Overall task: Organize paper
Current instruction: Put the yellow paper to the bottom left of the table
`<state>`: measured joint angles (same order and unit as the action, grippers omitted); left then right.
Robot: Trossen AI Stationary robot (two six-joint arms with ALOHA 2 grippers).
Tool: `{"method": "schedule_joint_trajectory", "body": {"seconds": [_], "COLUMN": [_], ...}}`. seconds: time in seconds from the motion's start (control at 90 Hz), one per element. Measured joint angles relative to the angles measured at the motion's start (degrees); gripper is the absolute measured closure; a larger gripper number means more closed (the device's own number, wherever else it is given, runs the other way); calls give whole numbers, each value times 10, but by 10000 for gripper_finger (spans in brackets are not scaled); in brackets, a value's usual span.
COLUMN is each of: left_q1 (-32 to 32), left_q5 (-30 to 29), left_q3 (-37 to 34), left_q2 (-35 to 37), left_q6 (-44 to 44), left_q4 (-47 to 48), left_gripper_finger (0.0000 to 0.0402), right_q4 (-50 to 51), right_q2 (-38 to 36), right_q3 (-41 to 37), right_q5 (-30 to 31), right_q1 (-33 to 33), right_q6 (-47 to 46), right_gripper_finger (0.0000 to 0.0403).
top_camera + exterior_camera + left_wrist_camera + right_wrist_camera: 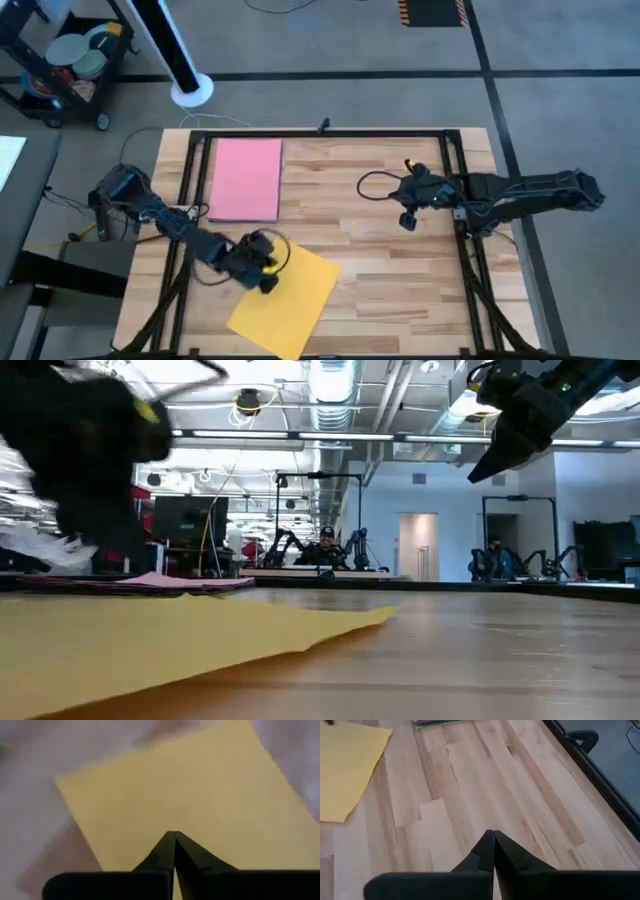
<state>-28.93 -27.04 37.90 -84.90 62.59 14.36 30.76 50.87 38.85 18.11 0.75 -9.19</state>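
Observation:
A yellow sheet of paper (285,300) lies askew on the wooden table near its front edge, left of the middle, and fills the left wrist view (190,795). My left gripper (266,278) is shut, with its fingertips (173,836) over the sheet's far left part. A stack of paper with a pink sheet on top (245,178) lies flat at the far left. My right gripper (408,220) is shut and hangs above bare wood right of the middle (493,834). My left gripper points its shut fingers down at the yellow sheet's far left part (150,820). I cannot tell whether the tips touch the paper. The sheet lies flat on the table, one corner (385,615) toward the middle.
A black frame (320,133) runs along the table's far, left and right sides. Bare wood (380,290) lies between the yellow sheet and the right rail. A cart with dishes (75,60) stands off the table at the far left.

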Motion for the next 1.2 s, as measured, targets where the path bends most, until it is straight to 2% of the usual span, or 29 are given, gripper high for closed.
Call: {"method": "schedule_joint_trajectory", "body": {"seconds": [0.189,0.322,0.5,0.633,0.8,0.933,1.044,1.2], "left_q1": [56,56,26,-5,-42,-52,-52,-60], "left_q5": [39,44,46,50,23,-9,-29,-41], "left_q3": [1,4,3,2,-1,-1,-1,3], "left_q2": [-51,-76,-55,-15,30,49,51,51], "left_q6": [-40,-7,60,118,214,249,245,88], "left_q4": [-35,-21,60,162,289,317,310,168], "left_gripper_finger": [401,402,402,402,402,401,402,401], "right_q4": [1,3,6,6,5,5,5,5], "right_q2": [0,0,0,0,0,0,0,0], "right_q3": [0,0,0,0,0,0,0,0], "right_q5": [0,0,0,0,0,0,0,0], "right_q1": [0,0,0,0,0,0,0,0], "right_q6": [5,6,2,2,1,1,0,0], "right_gripper_finger": [403,403,403,403,403,403,403,403]}}
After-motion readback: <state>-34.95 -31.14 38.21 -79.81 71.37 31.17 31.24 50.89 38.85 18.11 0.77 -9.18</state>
